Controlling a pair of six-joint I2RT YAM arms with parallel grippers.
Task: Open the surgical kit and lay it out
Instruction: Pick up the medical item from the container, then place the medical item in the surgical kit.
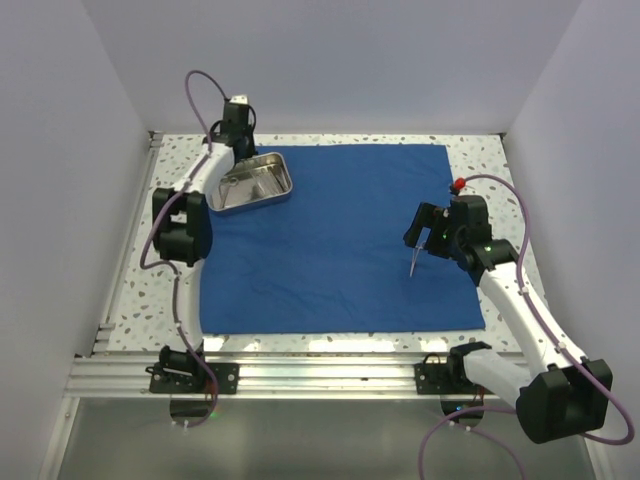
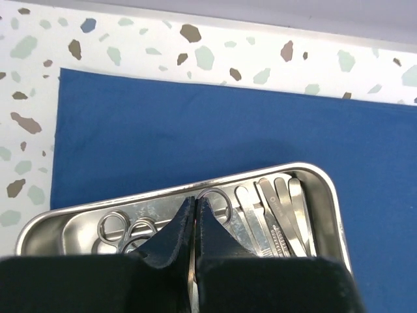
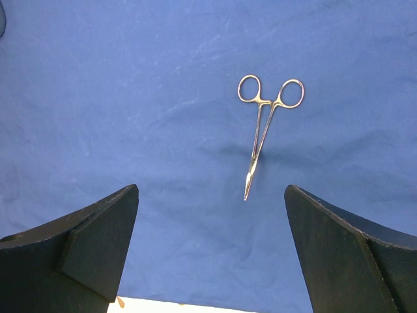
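Observation:
The royal-blue cloth [image 1: 330, 240] lies spread flat on the table. The steel tray [image 1: 285, 178] sits on its far left corner. My left gripper [image 2: 196, 203] reaches into the tray [image 2: 260, 175] and is shut on a thin silver ring-handled instrument [image 2: 221, 195]; its shaft shows between the fingers. More ring handles [image 2: 120, 228] and flat tweezers [image 2: 280, 208] lie in the tray. My right gripper [image 3: 212, 189] hangs wide open over the cloth's right side. Ring-handled forceps [image 3: 260, 130] lie flat on the cloth just ahead of it, tip toward the gripper, untouched; from above, these forceps [image 1: 414, 262] sit below the right gripper [image 1: 425, 235].
A speckled white tabletop [image 1: 480, 160] borders the cloth. White walls enclose the left, back and right sides. An aluminium rail [image 1: 320, 375] with both arm bases runs along the near edge. The left arm's elbow [image 1: 180, 225] hangs over the cloth's left edge.

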